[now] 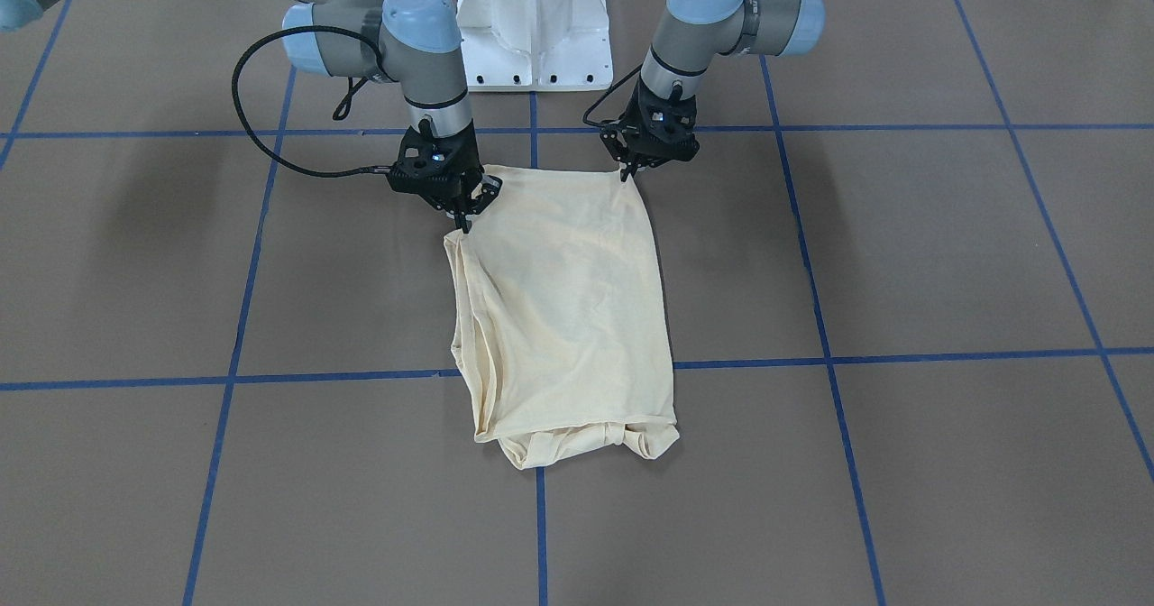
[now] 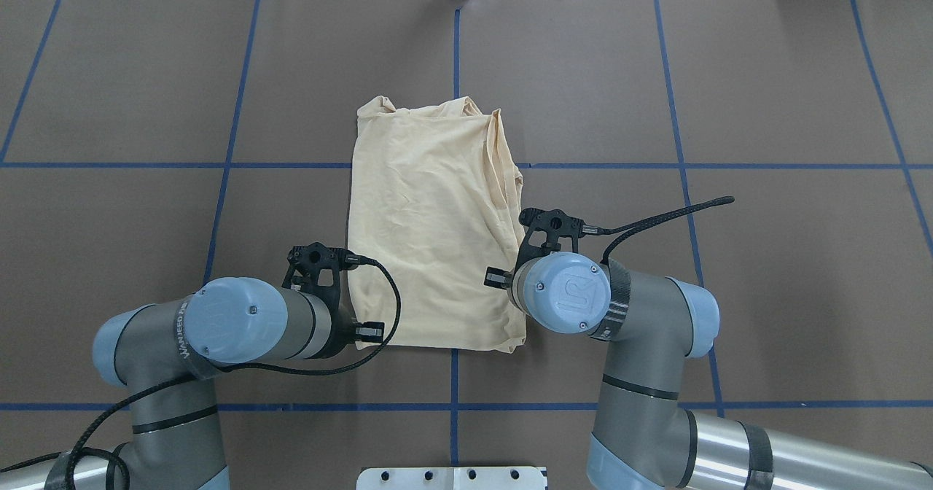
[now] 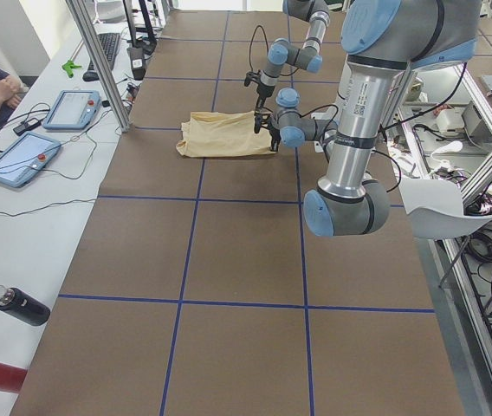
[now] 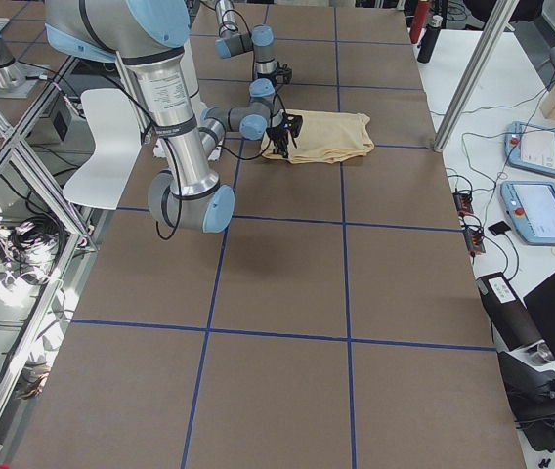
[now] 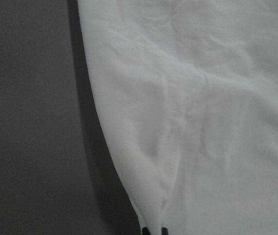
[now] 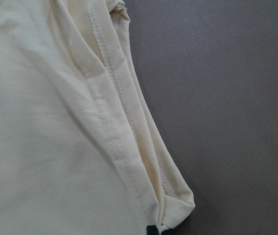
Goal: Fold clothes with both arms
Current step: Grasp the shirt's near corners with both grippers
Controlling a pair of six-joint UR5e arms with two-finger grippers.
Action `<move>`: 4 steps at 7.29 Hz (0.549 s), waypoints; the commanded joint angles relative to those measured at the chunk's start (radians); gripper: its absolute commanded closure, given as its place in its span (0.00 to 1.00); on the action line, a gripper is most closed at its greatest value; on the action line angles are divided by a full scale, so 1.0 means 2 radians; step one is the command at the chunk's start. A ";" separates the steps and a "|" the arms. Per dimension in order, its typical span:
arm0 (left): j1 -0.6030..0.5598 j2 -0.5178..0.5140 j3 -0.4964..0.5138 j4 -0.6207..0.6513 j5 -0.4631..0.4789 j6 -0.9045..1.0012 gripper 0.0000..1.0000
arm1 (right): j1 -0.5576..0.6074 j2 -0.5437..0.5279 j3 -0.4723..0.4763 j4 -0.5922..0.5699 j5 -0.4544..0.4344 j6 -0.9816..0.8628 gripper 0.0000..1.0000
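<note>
1. The table [image 1: 902, 254] has a matte brown covering, ruled into large squares by thin blue tape [image 1: 315, 377].
2. The T-shirt [image 1: 568, 308] is thin, soft, pale cream-yellow knit. It is folded into a rough rectangle with fine wrinkles across its flat top.
3. It lies mid-table in front of the white base mount [image 1: 534, 24], across a crossing of the tape lines.
4. Along its side on the robot's right the layers stack loosely. The right wrist view shows a double-stitched hem [image 6: 107, 122] ending in a small rolled corner.
5. The far end bunches into rounded folds.
6. The left gripper [image 1: 627, 171], black and angular, has its fingers pressed together on the near left corner, drawing the cloth into a small peak.
7. The right gripper [image 1: 463, 218] pinches the right side edge a little beyond the near right corner, tips tight together.
</note>
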 commanded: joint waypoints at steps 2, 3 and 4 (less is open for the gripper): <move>0.007 0.001 -0.098 0.094 -0.004 0.000 1.00 | -0.004 -0.027 0.063 -0.004 0.007 0.000 1.00; 0.027 0.001 -0.144 0.129 -0.005 -0.008 1.00 | -0.025 -0.051 0.124 -0.036 0.007 0.000 1.00; 0.056 0.001 -0.175 0.157 -0.004 -0.038 1.00 | -0.049 -0.059 0.181 -0.093 0.007 0.010 1.00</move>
